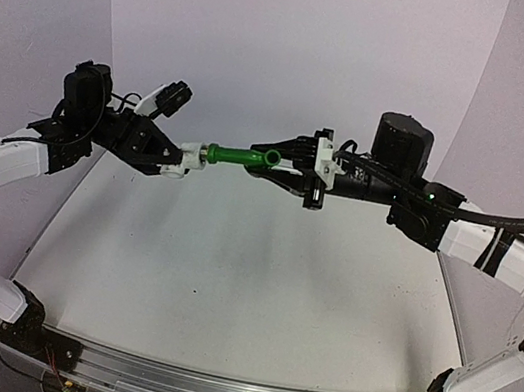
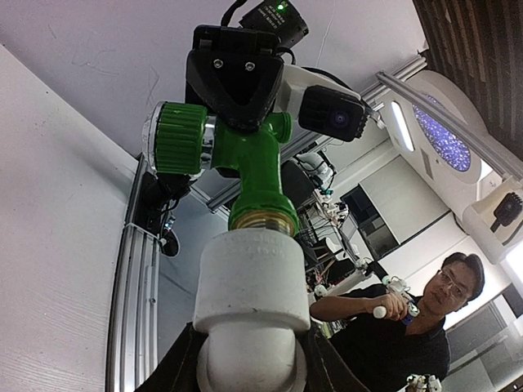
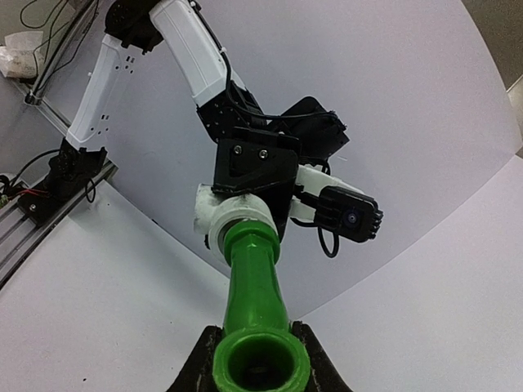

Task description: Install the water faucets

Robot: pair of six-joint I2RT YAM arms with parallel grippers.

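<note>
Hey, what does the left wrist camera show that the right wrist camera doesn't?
Only the left wrist view: the green tap with its ribbed knob, the right gripper seen gripping the tap, and a person in the background. Only the right wrist view: the tap's open mouth and the left gripper seen holding the white fitting. Both: the tap meeting the fitting end to end.

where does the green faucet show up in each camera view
top external: green faucet lies level, centre, a little above the middle.
left wrist: green faucet upper centre, rising out of the white fitting.
right wrist: green faucet bottom centre, running up and away from the camera.
shared landmark: the white fitting at one end of the faucet, seen in all three views.
</note>
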